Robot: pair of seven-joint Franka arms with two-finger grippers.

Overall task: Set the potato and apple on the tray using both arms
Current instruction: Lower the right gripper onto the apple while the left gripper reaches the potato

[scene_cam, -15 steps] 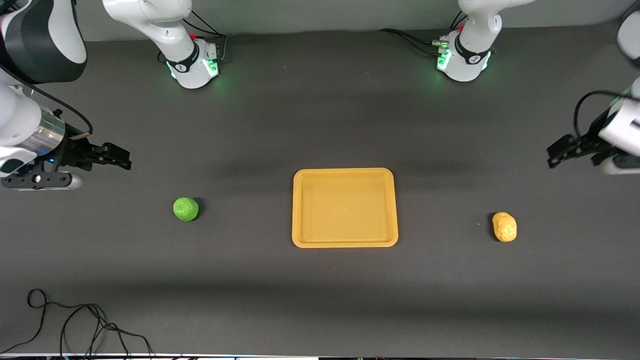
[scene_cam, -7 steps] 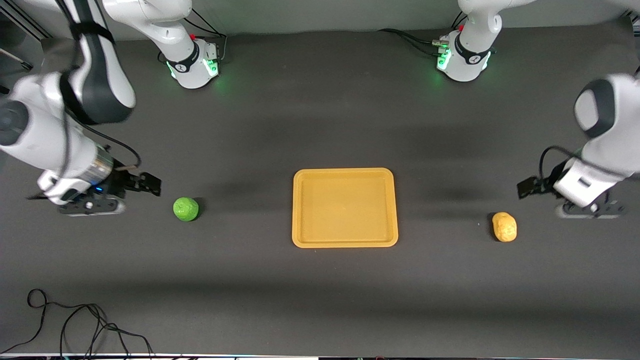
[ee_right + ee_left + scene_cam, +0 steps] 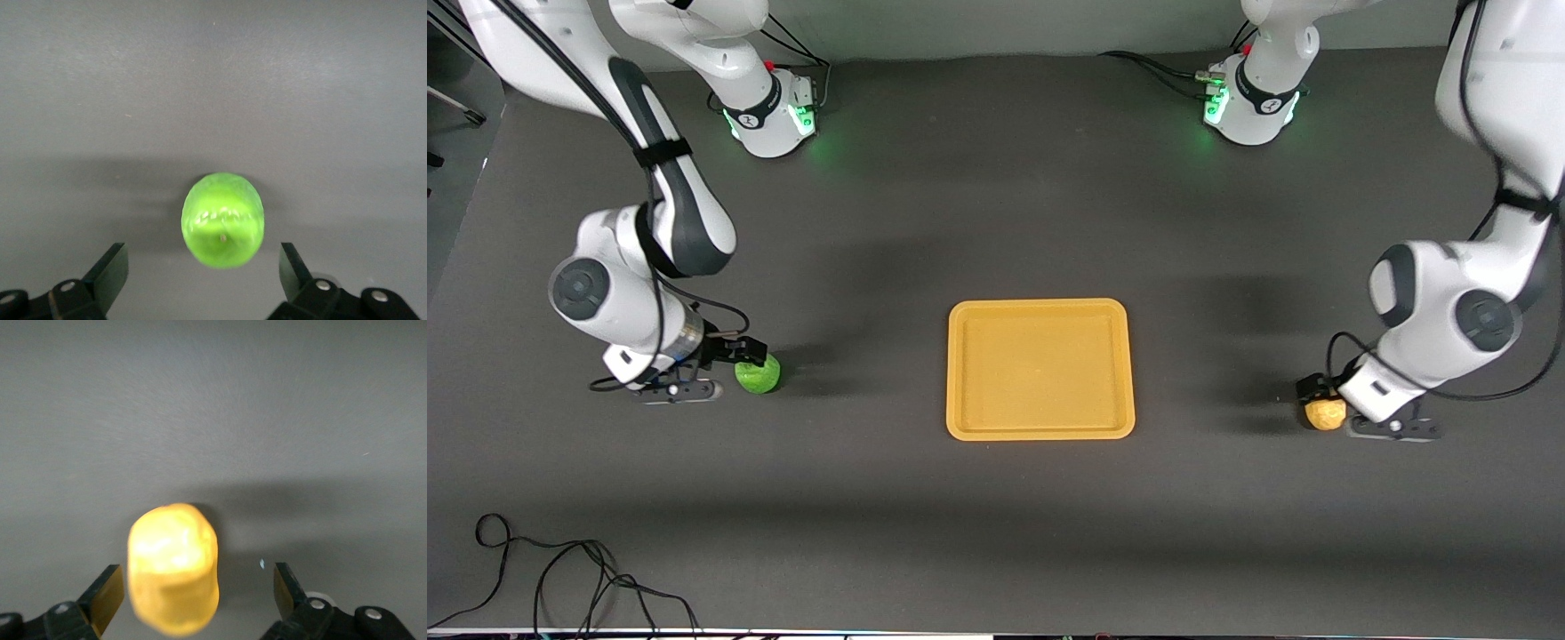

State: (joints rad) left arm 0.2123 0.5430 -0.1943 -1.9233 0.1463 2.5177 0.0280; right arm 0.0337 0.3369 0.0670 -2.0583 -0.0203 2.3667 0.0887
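The orange-yellow tray (image 3: 960,373) lies empty at the table's middle. The green apple (image 3: 760,373) sits on the table toward the right arm's end. My right gripper (image 3: 740,358) is low beside it, open; in the right wrist view the apple (image 3: 222,220) lies just ahead of the gap between the open fingers (image 3: 110,269). The yellow-tan potato (image 3: 1325,414) sits toward the left arm's end. My left gripper (image 3: 1316,396) is low over it, open; in the left wrist view the potato (image 3: 173,567) reaches into the gap, close to one finger (image 3: 107,593), untouched by either.
A black cable (image 3: 560,578) lies coiled on the table near the front camera at the right arm's end. The two arm bases (image 3: 769,111) stand along the table's edge farthest from the front camera.
Both arms have swung down and inward. The right gripper has come in to the apple and the left gripper to the potato. Neither fruit has moved.
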